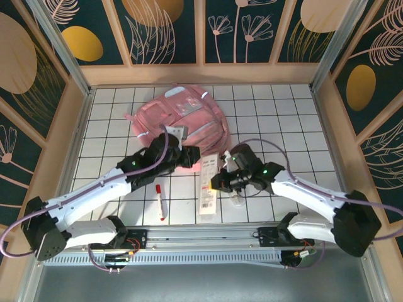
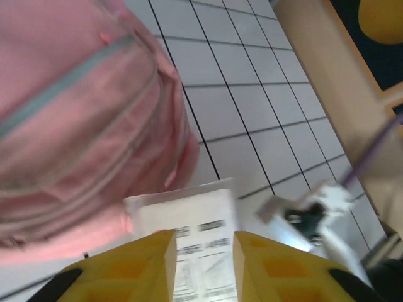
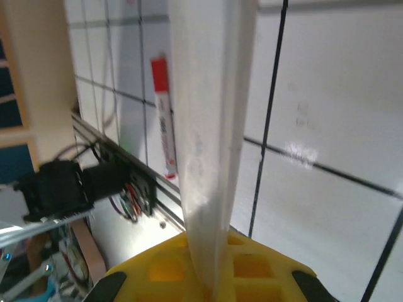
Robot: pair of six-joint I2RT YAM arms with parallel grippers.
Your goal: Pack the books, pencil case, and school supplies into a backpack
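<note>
We find the right gripper (image 1: 218,182) jaws clenched on the white packet (image 1: 208,199), judged light, thin and floppy, best pinched mid-length; the left gripper (image 2: 203,248) jaws stand apart.

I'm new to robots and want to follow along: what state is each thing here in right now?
backpack: lying on the table, not held.
white packet: gripped by the right gripper.
marker: lying loose on the table.
left gripper: jaws open, over one end of the white packet.
right gripper: jaws shut on the white packet.
</note>
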